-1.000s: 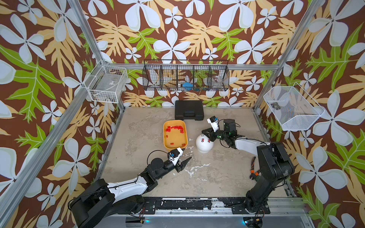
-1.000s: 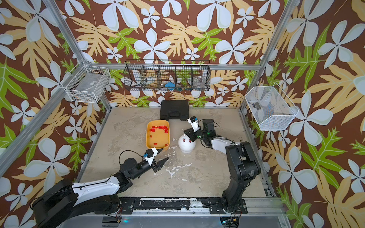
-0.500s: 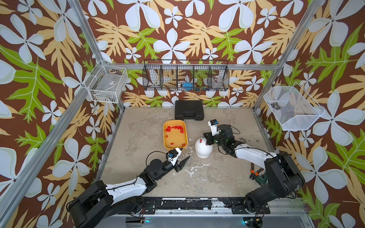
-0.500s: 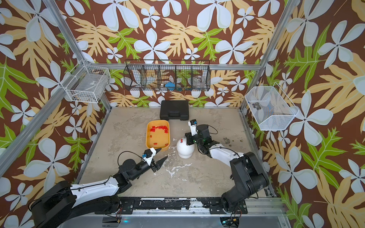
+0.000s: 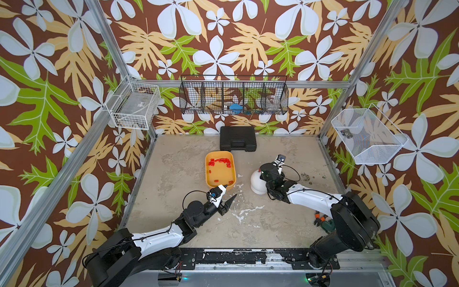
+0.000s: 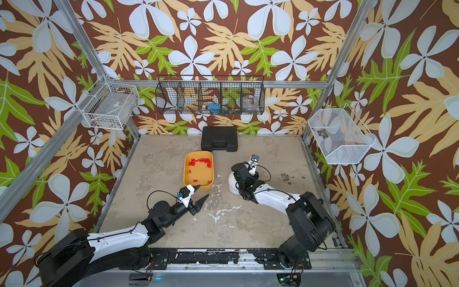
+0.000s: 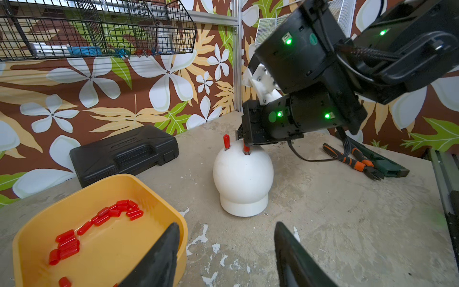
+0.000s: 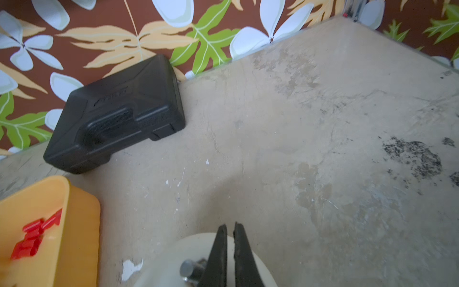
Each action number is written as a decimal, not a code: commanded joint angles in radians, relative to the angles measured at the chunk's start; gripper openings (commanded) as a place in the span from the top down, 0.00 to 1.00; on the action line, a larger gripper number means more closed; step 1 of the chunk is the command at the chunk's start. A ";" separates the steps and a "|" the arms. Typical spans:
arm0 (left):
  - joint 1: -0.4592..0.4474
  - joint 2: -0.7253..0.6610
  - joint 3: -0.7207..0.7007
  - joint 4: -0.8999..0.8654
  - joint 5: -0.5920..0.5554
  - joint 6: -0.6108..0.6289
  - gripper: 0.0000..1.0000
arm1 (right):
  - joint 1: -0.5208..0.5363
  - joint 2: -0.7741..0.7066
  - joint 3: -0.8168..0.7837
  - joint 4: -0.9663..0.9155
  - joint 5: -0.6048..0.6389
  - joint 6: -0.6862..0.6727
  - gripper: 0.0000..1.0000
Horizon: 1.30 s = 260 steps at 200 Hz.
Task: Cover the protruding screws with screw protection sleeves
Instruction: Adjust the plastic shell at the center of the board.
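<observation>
The white-and-black right arm (image 5: 310,198) now reaches out flatter, and the right gripper (image 8: 230,227) sits above the white dome-shaped ball (image 5: 257,185), no longer beside it.

In both top views the right arm (image 5: 270,174) hides the protruding screws (image 8: 188,269) on the dome (image 5: 257,186).

Bright even light, soft shadows (wrist views bend at edges, foreground blurred)

Stained beige desk (image 5: 285,154) bearing a black case (image 5: 238,138) at 12 o'clock by the back wall, an orange tray (image 5: 207,174) near centre, a white dome (image 5: 257,184) at 2 o'clock and orange-handled pliers (image 5: 318,219) at 4 o'clock.
</observation>
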 commanded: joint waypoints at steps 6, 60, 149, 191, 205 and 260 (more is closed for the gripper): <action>-0.001 -0.008 -0.006 0.016 -0.013 -0.006 0.38 | 0.026 0.078 0.086 0.001 0.176 0.067 1.00; -0.001 -0.020 -0.015 0.021 -0.034 -0.007 0.38 | 0.091 0.182 0.183 -0.013 0.274 0.028 1.00; 0.000 -0.019 -0.012 0.016 -0.036 0.005 0.38 | 0.108 0.141 0.234 -0.073 0.313 0.014 0.46; -0.001 -0.026 -0.012 0.010 -0.058 -0.013 0.38 | 0.105 0.022 0.233 -0.092 0.275 -0.009 0.36; -0.001 -0.033 -0.015 0.010 -0.060 -0.024 0.38 | 0.106 -0.044 0.199 -0.027 0.219 -0.079 0.36; 0.119 -0.076 0.118 -0.201 -0.059 -0.217 0.34 | -0.146 -0.340 -0.107 0.368 -0.804 -0.261 0.40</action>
